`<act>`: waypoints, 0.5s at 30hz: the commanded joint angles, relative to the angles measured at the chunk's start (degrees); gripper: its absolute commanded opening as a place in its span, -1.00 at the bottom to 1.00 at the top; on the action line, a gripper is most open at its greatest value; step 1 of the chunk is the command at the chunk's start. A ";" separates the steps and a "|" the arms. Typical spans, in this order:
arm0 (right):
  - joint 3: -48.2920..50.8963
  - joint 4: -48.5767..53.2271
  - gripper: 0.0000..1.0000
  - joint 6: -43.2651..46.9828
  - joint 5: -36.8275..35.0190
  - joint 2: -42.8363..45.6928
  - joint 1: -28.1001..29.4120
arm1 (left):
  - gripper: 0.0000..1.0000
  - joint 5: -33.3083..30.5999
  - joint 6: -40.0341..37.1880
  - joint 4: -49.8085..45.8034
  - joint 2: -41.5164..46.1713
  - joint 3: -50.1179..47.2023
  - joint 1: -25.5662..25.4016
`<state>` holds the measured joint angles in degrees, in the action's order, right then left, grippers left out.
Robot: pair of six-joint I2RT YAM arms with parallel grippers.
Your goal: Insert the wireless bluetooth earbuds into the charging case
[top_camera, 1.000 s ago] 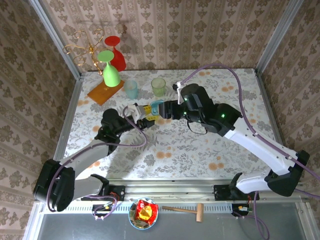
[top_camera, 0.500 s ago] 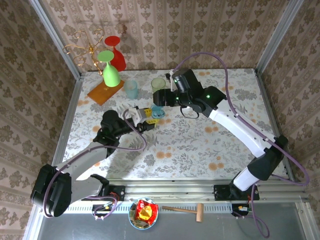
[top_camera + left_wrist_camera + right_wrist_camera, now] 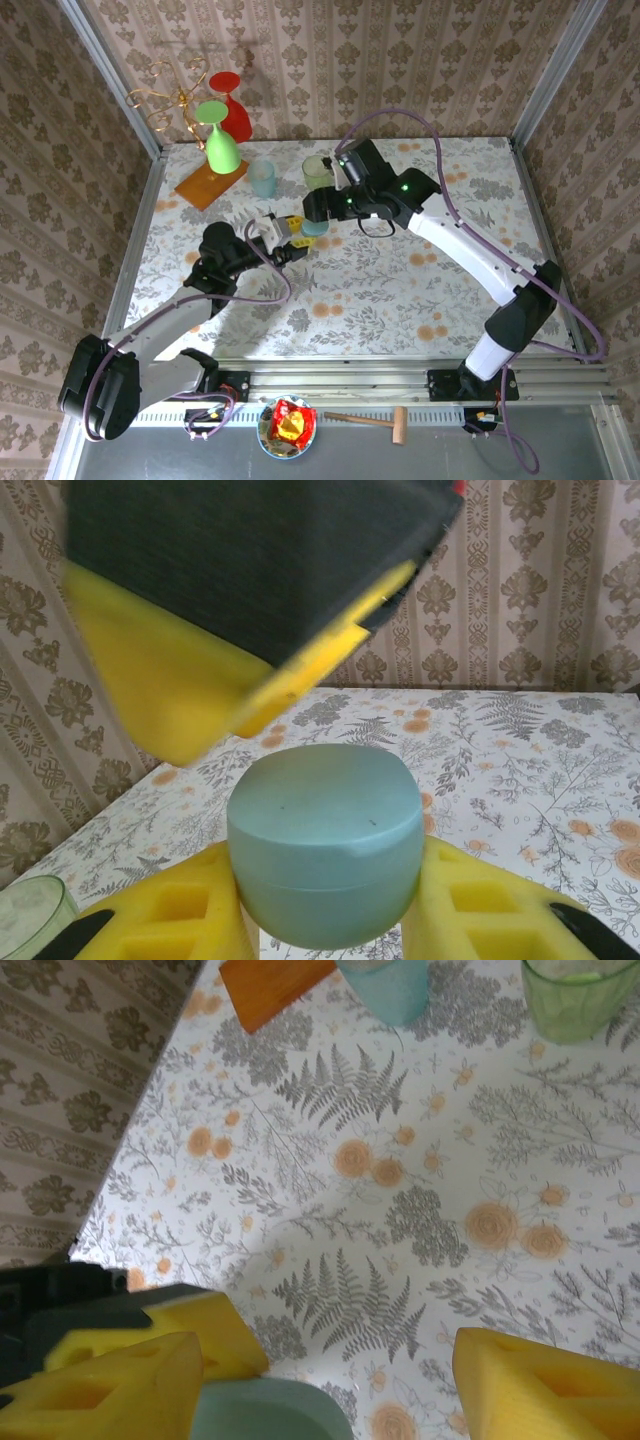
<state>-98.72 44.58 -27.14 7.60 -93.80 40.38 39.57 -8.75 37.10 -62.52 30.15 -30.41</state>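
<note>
Since a second before, the right arm had shifted its pincer a little to the left and lowered it slightly. The left arm had hardly moved.

The left pincer (image 3: 325,920) was pinching the case (image 3: 322,830), one pad (image 3: 480,910) pressed on each side. I think it held the case up off the table (image 3: 400,290) so the other arm could reach the lid. The case sat a little toward 11 o'clock from the middle of the table. A green cup (image 3: 317,172) stood at 12 o'clock from it and a blue cup (image 3: 263,178) at 11 o'clock.

The right pincer (image 3: 310,212) hung just above the case with its fingers (image 3: 540,1385) spread wide and nothing between them. It was likely placed there to flip the lid open, which has to be done before any bud goes in.

The case looked like a smooth, round pebble of pale blue plastic, not shiny, with a thin line around it where the lid met the base. The lid was shut, so I could not tell if buds were inside. The pads were soft yellow foam with square holes, good for gripping something slippery. The table had a cloth printed with ferns and orange flowers.
</note>
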 commanded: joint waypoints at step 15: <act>31.21 -44.39 0.42 -36.02 28.41 17.78 -8.06 | -0.50 0.70 10.05 17.03 -2.91 1.38 -0.76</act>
<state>-70.04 13.69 -52.25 28.51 -77.21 32.10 39.59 -2.26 47.75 -65.21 30.15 -30.57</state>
